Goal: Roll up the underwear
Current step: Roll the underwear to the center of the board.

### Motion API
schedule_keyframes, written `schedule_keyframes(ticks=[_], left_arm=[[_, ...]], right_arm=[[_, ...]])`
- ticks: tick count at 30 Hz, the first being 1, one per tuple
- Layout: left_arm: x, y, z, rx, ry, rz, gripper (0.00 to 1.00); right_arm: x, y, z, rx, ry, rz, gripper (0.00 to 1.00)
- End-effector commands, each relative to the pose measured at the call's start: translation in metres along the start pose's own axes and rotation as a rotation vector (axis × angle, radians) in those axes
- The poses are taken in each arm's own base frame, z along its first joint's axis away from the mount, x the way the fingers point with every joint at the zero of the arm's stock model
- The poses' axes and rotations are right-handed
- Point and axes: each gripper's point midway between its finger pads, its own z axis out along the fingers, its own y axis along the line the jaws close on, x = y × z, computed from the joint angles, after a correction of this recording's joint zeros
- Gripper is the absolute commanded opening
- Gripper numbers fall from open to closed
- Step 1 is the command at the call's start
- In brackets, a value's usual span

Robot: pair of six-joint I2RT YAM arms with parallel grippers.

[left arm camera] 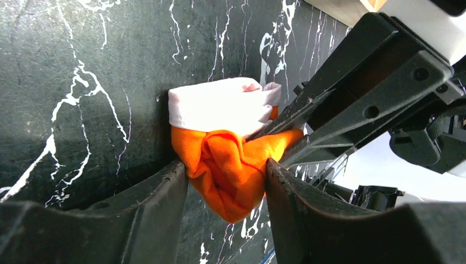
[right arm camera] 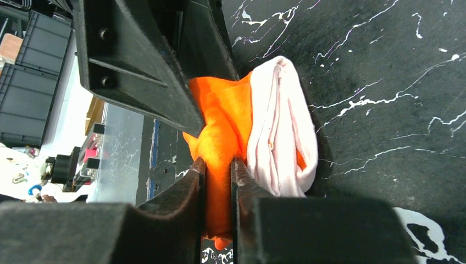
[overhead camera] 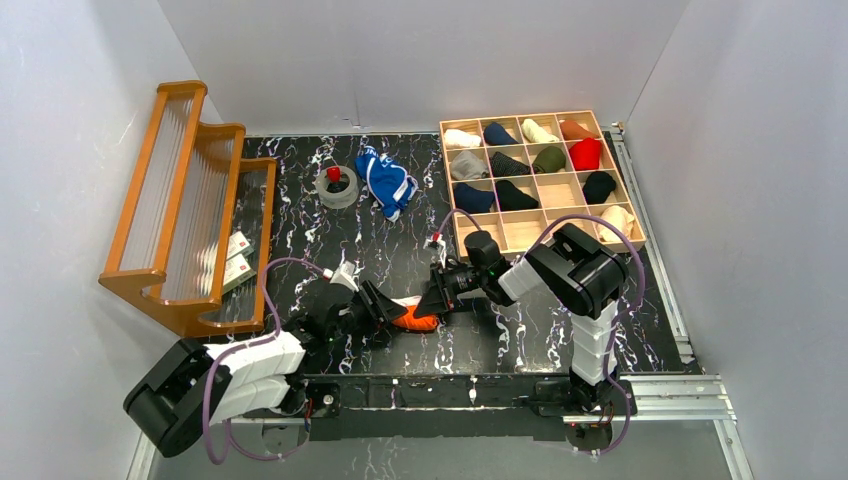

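Lower centre of desk [overhead camera: 300, 230]: right hand [right arm camera: 218, 181] pinches a fold of orange underwear [overhead camera: 418, 321]; left hand [left arm camera: 228, 179] seemingly clamped round the same bundle; blue underwear [overhead camera: 388, 183] lies loose, upper centre.

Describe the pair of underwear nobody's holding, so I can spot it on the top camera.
Find the wooden grid box at the back right. Left of it, beside a tape roll, lies the blue underwear: crumpled, white-striped, loose on the tabletop rather than in a compartment.
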Motion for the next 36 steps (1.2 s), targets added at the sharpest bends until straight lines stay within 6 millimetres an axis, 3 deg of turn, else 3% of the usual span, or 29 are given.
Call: schedule_keyframes(ticks=[1, 4, 8, 12, 14, 18, 24, 28, 31, 36], left_arm=[[0.003, 0.048, 0.002, -0.182, -0.027, 0.046, 0.43], [0.002, 0.06, 0.0, -0.247, -0.034, 0.075, 0.26], [-0.002, 0.061, -0.002, -0.269, -0.046, 0.099, 0.16], [-0.008, 0.051, -0.004, -0.254, -0.064, 0.115, 0.13], [-0.011, 0.047, -0.006, -0.251, -0.073, 0.123, 0.12], [-0.018, 0.043, -0.012, -0.256, -0.1, 0.133, 0.11], [-0.028, 0.054, -0.035, -0.361, -0.15, 0.141, 0.09], [-0.034, 0.06, -0.052, -0.427, -0.181, 0.137, 0.09], [-0.033, 0.062, -0.055, -0.429, -0.181, 0.123, 0.09], [-0.028, 0.066, -0.055, -0.452, -0.149, 0.125, 0.09]], right_arm=[[0.048, -0.03, -0.006, 0.131, 0.082, 0.102, 0.27], [0.04, -0.024, -0.008, 0.111, 0.071, 0.033, 0.34], [0.026, -0.013, -0.011, 0.096, 0.068, -0.099, 0.45], [0.012, -0.007, -0.018, 0.128, 0.086, -0.241, 0.5], [0.002, -0.007, -0.022, 0.165, 0.092, -0.311, 0.63], [-0.018, -0.011, -0.034, 0.278, 0.089, -0.415, 0.69], [-0.065, 0.023, -0.039, 0.3, -0.03, -0.656, 0.73], [-0.072, 0.046, -0.022, 0.309, -0.026, -0.932, 0.79], [-0.062, 0.059, 0.002, 0.274, 0.013, -1.103, 0.78], [-0.046, 0.064, 0.036, 0.23, 0.077, -1.292, 0.75]])
